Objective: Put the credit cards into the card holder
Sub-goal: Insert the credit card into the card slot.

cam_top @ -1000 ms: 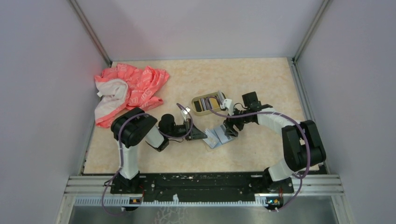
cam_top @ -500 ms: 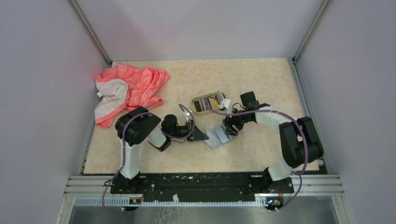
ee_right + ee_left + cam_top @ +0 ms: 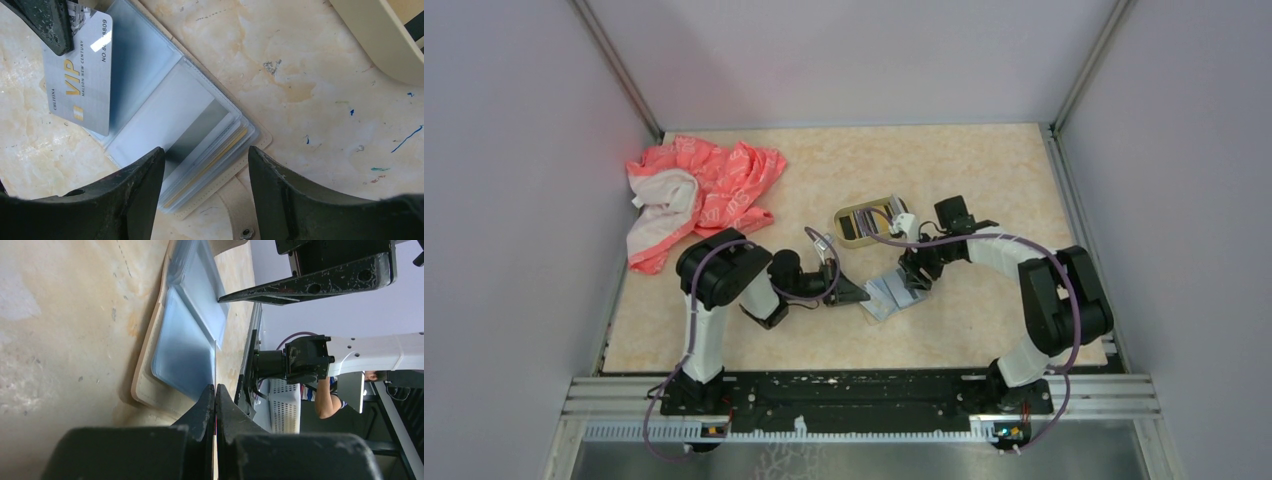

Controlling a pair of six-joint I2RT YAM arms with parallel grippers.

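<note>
The card holder [image 3: 892,292] is a beige wallet with clear plastic sleeves [image 3: 165,115], lying open on the table between the two arms. My left gripper [image 3: 861,295] is shut on a silvery VIP credit card [image 3: 82,90], whose far end lies over the left sleeve. The left wrist view shows this card edge-on [image 3: 215,365] between the closed fingertips of the left gripper [image 3: 215,388], just above the bluish sleeves [image 3: 185,350]. My right gripper [image 3: 206,155] is open, its jaws standing either side of the right-hand stack of sleeves, where a gold card edge shows.
A small tin with a gold-olive rim [image 3: 864,222] holds striped cards just behind the wallet. A crumpled pink and white cloth [image 3: 699,195] lies at the back left. Grey walls enclose the table on three sides.
The right gripper's jaws have narrowed somewhat and its arm has edged left over the wallet. The left arm has crept right with the card still held.
</note>
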